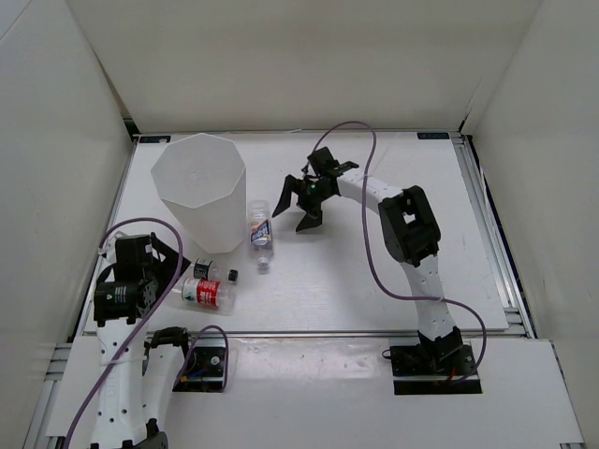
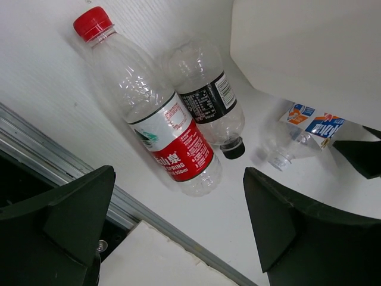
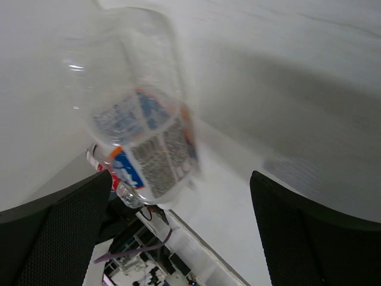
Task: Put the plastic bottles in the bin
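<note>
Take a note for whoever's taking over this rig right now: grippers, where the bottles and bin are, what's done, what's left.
Left gripper: open, empty, above the red-labelled clear plastic bottle and the black-capped clear bottle, both lying on the table, near left.
Right gripper: open, empty, beside the blue-white-labelled clear bottle, which lies next to the tall white octagonal bin.
Done: nothing visible; the bin's inside can't be seen.
Left: all three bottles.
</note>
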`<state>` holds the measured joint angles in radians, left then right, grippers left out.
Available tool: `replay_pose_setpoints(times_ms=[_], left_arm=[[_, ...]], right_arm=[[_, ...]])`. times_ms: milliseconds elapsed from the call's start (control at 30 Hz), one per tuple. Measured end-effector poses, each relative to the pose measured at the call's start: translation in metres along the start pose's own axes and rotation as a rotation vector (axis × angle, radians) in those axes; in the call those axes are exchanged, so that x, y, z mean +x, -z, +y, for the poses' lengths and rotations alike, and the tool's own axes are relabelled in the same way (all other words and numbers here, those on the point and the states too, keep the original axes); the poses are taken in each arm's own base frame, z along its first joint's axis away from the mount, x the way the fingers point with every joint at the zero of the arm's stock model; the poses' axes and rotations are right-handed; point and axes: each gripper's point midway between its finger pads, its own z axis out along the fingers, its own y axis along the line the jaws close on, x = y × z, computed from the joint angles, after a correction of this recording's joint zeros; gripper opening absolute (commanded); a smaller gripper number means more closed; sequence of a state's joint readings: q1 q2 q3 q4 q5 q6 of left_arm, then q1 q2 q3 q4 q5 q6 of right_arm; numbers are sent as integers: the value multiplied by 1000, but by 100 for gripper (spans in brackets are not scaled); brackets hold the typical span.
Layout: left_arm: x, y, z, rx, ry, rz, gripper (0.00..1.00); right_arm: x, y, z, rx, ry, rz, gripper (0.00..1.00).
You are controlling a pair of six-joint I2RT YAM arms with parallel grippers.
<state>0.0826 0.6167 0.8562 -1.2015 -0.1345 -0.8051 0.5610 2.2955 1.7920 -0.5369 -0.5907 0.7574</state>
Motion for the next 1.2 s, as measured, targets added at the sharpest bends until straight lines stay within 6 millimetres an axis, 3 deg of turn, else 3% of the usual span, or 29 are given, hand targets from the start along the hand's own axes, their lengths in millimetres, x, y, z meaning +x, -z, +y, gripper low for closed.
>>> replay_pose_setpoints(times_ms=[267, 500, 600, 700, 867, 933, 967, 1067, 1200], left_arm=[[6, 0, 7, -27, -5, 19, 100], [9, -1, 11, -40, -11, 32, 100], [10, 0, 12, -46, -15, 38, 100], [12, -1, 14, -52, -21, 41, 100], [14, -2, 17, -65, -24, 51, 100], [15, -3, 18, -72, -26, 59, 100], [17, -4, 19, -77, -28, 63, 100], [19, -5, 22, -89, -31, 75, 100], [21, -6, 23, -91, -29, 78, 100]], right_arm=[[1, -22, 47, -95, 91, 22, 100], [4, -47, 41, -91, 45, 66, 100], [1, -48, 43, -98, 29, 68, 100], [-3, -51, 45, -107, 27, 67, 94], [-2, -54, 47, -124, 11, 88, 67], [0, -54, 48, -132, 3, 101, 52], [1, -53, 48, -141, -7, 112, 37], [7, -41, 48, -168, -43, 138, 18], [9, -45, -3, -65, -79, 115, 7]])
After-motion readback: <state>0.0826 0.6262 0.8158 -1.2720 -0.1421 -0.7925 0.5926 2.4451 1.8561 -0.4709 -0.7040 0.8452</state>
